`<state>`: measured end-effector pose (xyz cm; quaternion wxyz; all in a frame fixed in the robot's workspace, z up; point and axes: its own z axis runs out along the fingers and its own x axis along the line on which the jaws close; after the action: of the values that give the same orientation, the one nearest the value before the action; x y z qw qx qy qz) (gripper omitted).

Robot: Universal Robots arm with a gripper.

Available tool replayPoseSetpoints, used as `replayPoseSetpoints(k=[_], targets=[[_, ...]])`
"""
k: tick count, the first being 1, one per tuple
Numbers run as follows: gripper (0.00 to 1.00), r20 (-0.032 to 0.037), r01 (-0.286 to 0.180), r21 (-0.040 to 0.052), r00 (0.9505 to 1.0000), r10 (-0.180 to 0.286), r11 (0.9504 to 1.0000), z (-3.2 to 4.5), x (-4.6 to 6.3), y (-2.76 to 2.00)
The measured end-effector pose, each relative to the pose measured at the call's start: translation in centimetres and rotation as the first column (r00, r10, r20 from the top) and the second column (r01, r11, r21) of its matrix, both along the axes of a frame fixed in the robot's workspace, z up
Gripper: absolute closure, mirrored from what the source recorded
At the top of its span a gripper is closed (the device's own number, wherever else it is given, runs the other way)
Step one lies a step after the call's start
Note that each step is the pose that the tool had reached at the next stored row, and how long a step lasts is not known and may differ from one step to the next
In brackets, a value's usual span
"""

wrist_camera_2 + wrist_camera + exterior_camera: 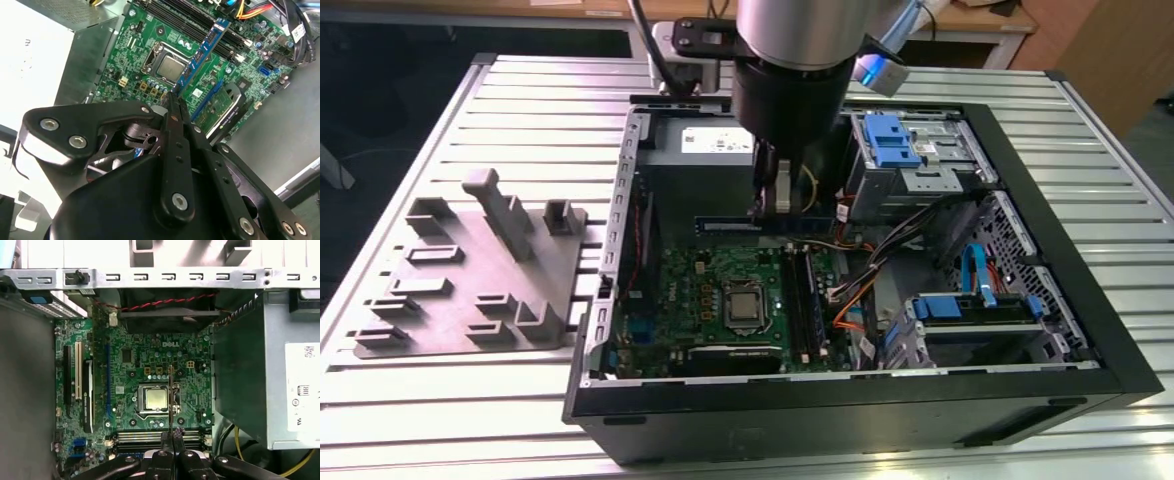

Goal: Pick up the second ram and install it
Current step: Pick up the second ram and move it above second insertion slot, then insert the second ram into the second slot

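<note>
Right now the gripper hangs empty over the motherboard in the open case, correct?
Not empty: the gripper is shut on the second ram, as the second wrist view shows. It does hang over the motherboard in the open case.

In the exterior view the arm point(787, 60) is cut off by the picture's edge at twelve o'clock, and the power supply point(700, 140) is partly covered by it. In the second wrist view the near end of the second ram point(204, 49) is hidden inside the clamped gripper point(173, 100).
</note>
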<state>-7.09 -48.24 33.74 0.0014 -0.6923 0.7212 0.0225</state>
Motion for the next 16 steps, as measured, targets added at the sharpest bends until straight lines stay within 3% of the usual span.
replayPoseSetpoints(k=[5, 16], targets=[[0.88, -0.0007, 0.005, 0.0, 1.0, -0.005, 1.0, -0.6, 0.0, -0.12], [0.88, -0.0008, 0.005, 0.0023, 1.0, -0.005, 1.0, -0.61, 0.0, -0.12]])
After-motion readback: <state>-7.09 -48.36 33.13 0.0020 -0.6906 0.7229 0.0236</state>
